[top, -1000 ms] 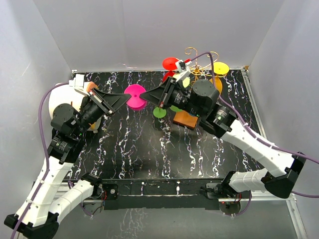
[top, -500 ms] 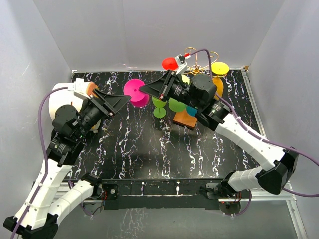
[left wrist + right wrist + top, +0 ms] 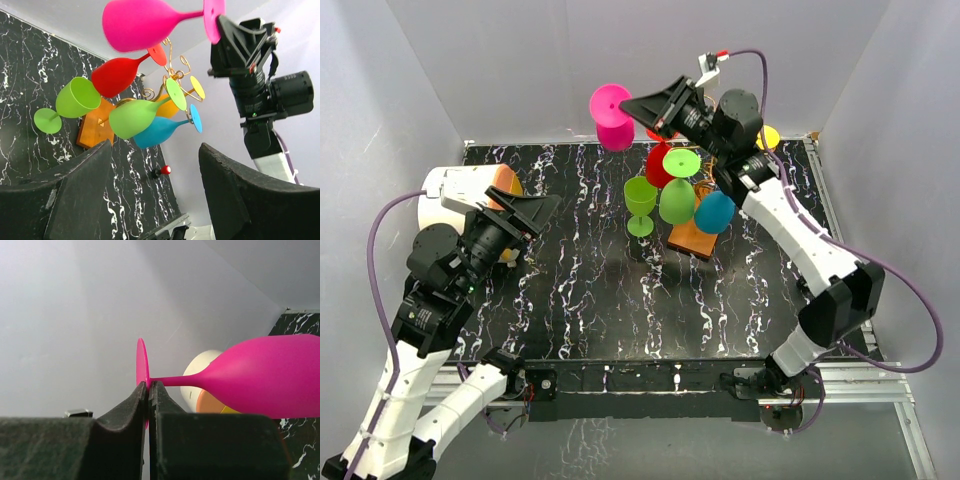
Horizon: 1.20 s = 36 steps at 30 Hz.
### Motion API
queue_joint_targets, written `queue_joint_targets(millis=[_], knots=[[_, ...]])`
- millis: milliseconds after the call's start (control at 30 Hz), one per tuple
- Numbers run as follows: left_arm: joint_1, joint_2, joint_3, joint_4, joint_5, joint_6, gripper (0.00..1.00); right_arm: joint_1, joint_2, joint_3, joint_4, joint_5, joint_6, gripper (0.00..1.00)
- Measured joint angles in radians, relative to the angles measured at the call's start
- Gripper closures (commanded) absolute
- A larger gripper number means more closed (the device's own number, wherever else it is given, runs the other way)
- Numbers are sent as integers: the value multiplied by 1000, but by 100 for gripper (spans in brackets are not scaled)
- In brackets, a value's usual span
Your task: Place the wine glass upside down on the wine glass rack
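Note:
The pink wine glass hangs in the air left of the rack, its foot pinched edge-on by my right gripper, which is shut on it. The right wrist view shows the foot between the shut jaws of the right gripper and the bowl of the pink glass pointing right. The wine glass rack stands on the table at the back right, with red, green and blue glasses hanging on it. My left gripper is open and empty, high at the left. From the left wrist I see the pink glass above the rack's gold wire.
A light green glass stands upright on the table just left of the rack's base. A yellow glass hangs at the rack's far side. A white and orange cylinder lies at the table's left edge. Grey walls close in on three sides.
My left gripper opened, let go of the pink glass and drew back to the left. The right gripper lifted the glass by its foot, up and toward the back wall.

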Motion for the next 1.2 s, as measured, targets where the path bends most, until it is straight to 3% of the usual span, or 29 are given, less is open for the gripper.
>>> queue_joint_targets(millis=[367,733,1200], knots=[[0,18,-28,-19,6,-4,31,-100,163,248,-38,54,2,100],[0,24,-28,-25,10,4,31,-248,181,250,-83,114,26,100],[0,33,-34,-28,13,3,31,-279,226,234,-222,88,47,100]])
